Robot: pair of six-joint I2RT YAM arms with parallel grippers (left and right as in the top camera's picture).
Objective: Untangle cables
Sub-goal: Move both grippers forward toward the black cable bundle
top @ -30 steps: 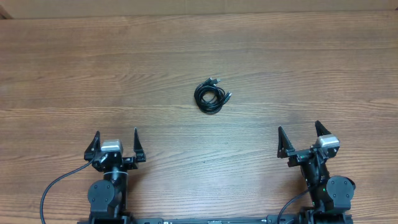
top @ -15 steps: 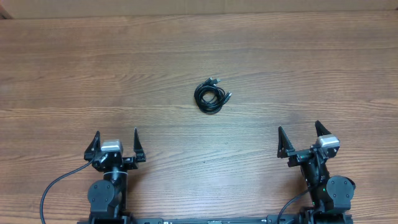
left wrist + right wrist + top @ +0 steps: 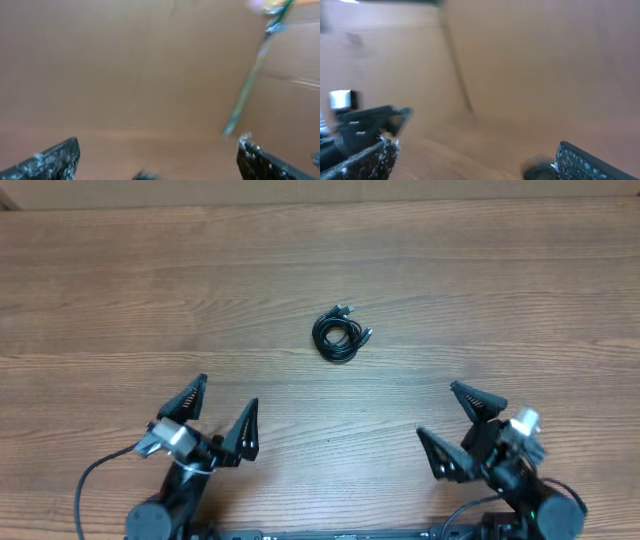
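The cables [image 3: 341, 336] lie coiled on the counter [image 3: 120, 300] (well apart from both arms), left gripper [image 3: 226, 392] and right gripper [image 3: 438, 410] spread empty.

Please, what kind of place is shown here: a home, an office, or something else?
Probably a robotics test bench, not a home. The left gripper and right gripper of two robot arms hang open over a wood-grain table, with a small coil of cables laid out mid-table.

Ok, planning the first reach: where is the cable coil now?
Overhead view: the cable coil lies centrally on the table, ahead of and between the left gripper and right gripper, touching neither.
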